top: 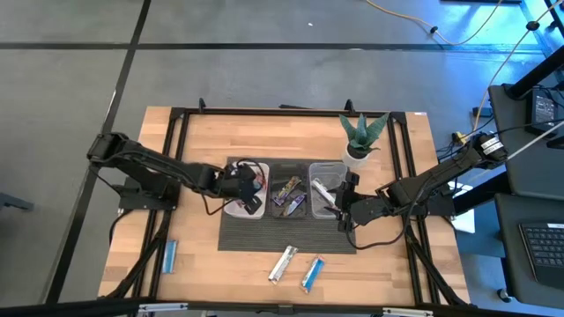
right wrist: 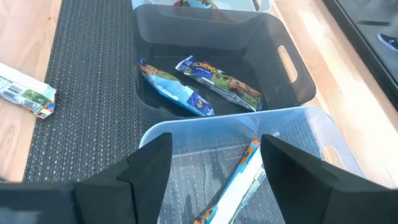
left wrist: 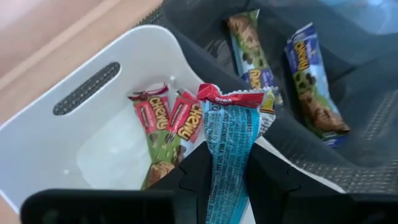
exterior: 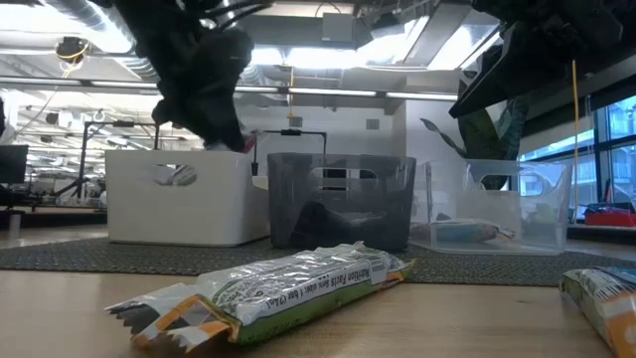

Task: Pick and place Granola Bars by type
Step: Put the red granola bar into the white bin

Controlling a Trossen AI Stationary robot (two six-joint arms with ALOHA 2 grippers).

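A wooden table (top: 203, 132) carries a dark ribbed mat (top: 286, 236) at its middle, and a potted succulent (top: 361, 136) stands near the far edge, toward the right. On the mat three bins sit side by side: a white bin (top: 231, 210) on the left, a black bin (top: 290, 167) in the middle and a clear bin (top: 322, 169) on the right.

The left arm reaches in from the table's left edge, and the left gripper (top: 249, 187) hangs over the white bin, its fingers clamped on a blue-backed granola bar with a red end (left wrist: 229, 146). Below it, two red Chewy bars (left wrist: 166, 127) lie on the white bin's floor.

The right arm comes in from the right edge; the right gripper (right wrist: 214, 163) hovers over the clear bin with its fingers spread apart and nothing between them. A silver bar with an orange end (right wrist: 236, 177) lies in the clear bin.

Two blue-purple Chewy bars (right wrist: 196, 84) lie in the black bin.

On the bare wood near the front edge lie a silver bar (top: 282, 263) and just right of it a blue bar (top: 312, 274). Another blue bar (top: 169, 255) lies toward the front left corner.
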